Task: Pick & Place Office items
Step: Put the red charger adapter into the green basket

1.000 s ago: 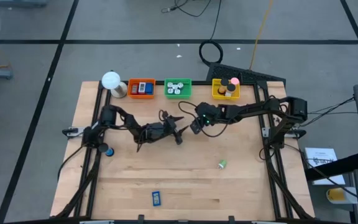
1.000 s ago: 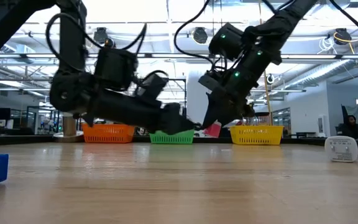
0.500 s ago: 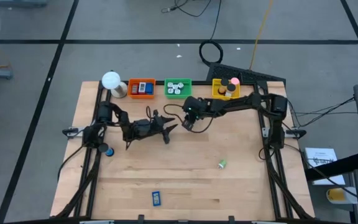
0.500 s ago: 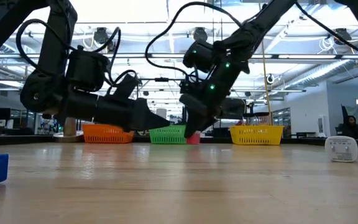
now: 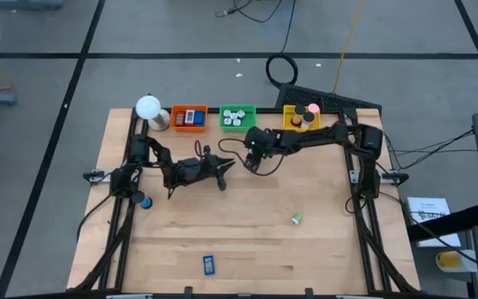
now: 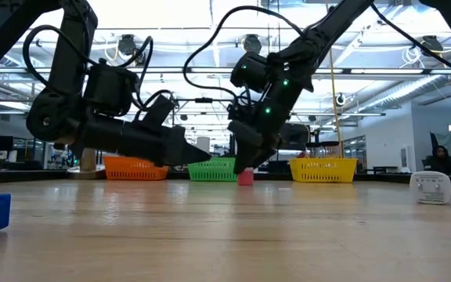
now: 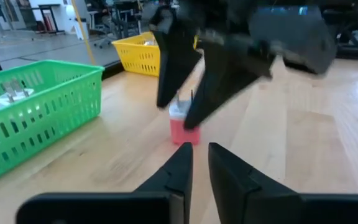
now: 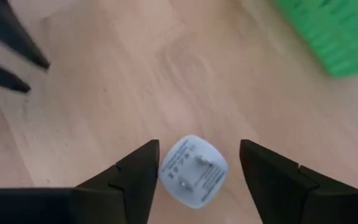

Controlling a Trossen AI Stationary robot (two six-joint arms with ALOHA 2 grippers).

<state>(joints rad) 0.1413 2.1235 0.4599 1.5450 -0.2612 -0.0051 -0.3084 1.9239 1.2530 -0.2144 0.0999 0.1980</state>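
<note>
A small pink piece with a white top (image 6: 245,177) stands upright on the table in front of the green tray (image 5: 237,117). My right gripper (image 8: 199,145) hangs over it, slanting down, open. Its fingers (image 7: 166,74) stand on either side of the piece's white top (image 8: 193,169), with wood showing between the top and at least one finger. My left gripper (image 7: 200,147) lies low and level just left of the piece and points at it. Only a narrow slit remains between its fingers, with nothing in it.
At the far edge stand an orange tray (image 5: 189,117), the green tray and a yellow tray (image 5: 301,118), with a white ball lamp (image 5: 148,107) at the left. Loose on the table lie a blue piece (image 5: 209,264), a green bit (image 5: 296,219) and a small roll (image 5: 143,202).
My right gripper has carried the pink piece toward the table's left and lowered it. The piece, lifted clear a second ago, now stands on the table. My left gripper has drawn back toward the left edge and its fingers have closed together.
</note>
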